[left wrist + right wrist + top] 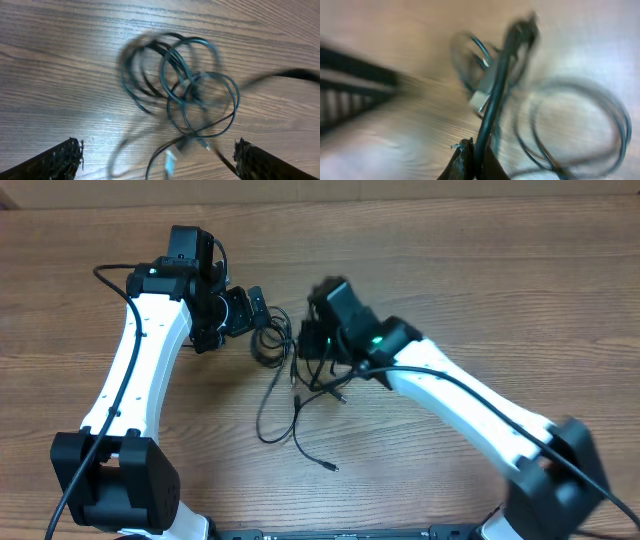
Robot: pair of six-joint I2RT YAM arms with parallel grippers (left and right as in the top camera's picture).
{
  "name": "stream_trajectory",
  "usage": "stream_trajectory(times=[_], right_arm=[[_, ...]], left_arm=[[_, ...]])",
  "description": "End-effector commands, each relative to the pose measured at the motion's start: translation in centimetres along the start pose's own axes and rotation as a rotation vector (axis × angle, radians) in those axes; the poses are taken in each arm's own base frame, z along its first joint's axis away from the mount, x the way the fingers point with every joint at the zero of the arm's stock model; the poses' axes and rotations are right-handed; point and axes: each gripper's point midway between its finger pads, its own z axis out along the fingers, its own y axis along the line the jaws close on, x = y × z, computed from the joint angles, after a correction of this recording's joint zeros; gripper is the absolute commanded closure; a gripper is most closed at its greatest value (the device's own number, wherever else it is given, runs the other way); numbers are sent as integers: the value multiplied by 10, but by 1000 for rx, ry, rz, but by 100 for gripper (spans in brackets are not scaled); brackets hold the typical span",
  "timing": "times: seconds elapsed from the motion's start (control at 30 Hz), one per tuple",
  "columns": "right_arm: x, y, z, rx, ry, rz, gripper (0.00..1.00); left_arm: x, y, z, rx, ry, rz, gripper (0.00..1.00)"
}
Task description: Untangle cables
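The cables (285,380) lie in a black tangle near the middle of the table (480,260). At the far side of the tangle, a small bunch of loops sits between the 2 grippers. From that bunch, thin cords run toward the near edge. 1 long cord ends in a small plug (331,469) that lies alone on the wood. In the left wrist view the loops are partly lifted off the table and cross over each other. A pale plug (171,161) sits at the low side of the bunch. The left gripper (262,312) is just beside the loops, on their left. Its 2 fingers (60,160) stand wide apart, and there is only wood and cord between them. It holds nothing. The right gripper (308,345) is on the right side of the bunch. The right wrist view is blurry, but it shows the 2 tips pressed together on 1 black cord. That cord runs up and away from the tips. More loops lie on the table past it. The 2 white arms reach in from the near edge, 1 on the left and 1 on the right.
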Motion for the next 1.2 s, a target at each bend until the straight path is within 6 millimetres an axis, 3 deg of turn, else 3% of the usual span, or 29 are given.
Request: stream_trajectory(times=[0.0, 0.13, 0.4, 0.53, 0.77, 1.0, 1.1, 1.17], right_arm=[[-48, 50, -78, -141, -191, -159, 96], [-59, 63, -103, -191, -257, -169, 96], [-50, 72, -101, -251, -212, -176, 96], [-49, 70, -96, -249, -195, -92, 96], [-27, 51, -47, -198, -64, 84, 96], [-10, 73, -8, -348, 70, 65, 96], [-4, 66, 4, -324, 91, 63, 96], [-4, 51, 12, -249, 81, 77, 93]], left_arm=[[6, -9, 5, 15, 17, 76, 1], [5, -19, 7, 27, 4, 105, 0], [4, -24, 8, 33, -8, 119, 0], [4, -24, 8, 33, -7, 111, 0], [4, -24, 8, 35, -6, 112, 0], [4, -22, 8, 23, -10, 103, 0], [3, -19, 8, 6, -14, 70, 0], [3, -15, 8, -14, -14, 58, 1]])
